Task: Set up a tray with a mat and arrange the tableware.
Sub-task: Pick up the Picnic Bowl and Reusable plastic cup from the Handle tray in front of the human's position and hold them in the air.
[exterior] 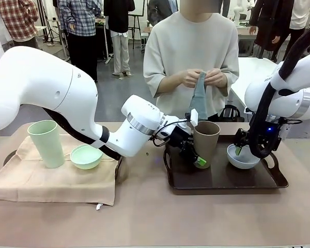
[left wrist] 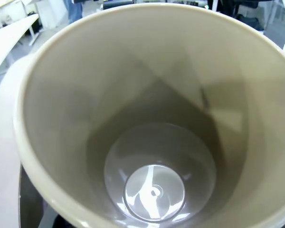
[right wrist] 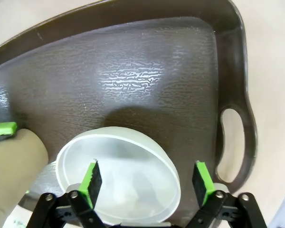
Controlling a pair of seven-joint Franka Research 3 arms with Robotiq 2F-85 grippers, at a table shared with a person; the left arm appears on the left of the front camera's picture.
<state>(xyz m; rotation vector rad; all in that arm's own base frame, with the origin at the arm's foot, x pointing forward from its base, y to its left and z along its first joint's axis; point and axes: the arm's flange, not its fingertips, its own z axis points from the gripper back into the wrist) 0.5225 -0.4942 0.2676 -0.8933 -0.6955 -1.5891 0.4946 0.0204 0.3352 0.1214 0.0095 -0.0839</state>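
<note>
At the left, the pale green cup (exterior: pixel 46 143) and pale green bowl (exterior: pixel 86 156) stand untouched on the beige mat (exterior: pixel 51 182). In the middle, the left gripper (exterior: pixel 196 155) has its fingers around the lower body of the brown cup (exterior: pixel 207 138); I cannot tell whether it pinches. The cup looks light, stiff and tall (so tippy): best taken by the wall just under the rim. At the right, the right gripper (right wrist: pixel 146 183) gapes wide over the white bowl (exterior: pixel 245 163), one pad above its hollow, one beyond its rim, holding nothing. The bowl seems light and smooth, so pinch its wall. The raised rim and handle of the dark tray (exterior: pixel 222 187) stand close on the right; bare table lies in front.
</note>
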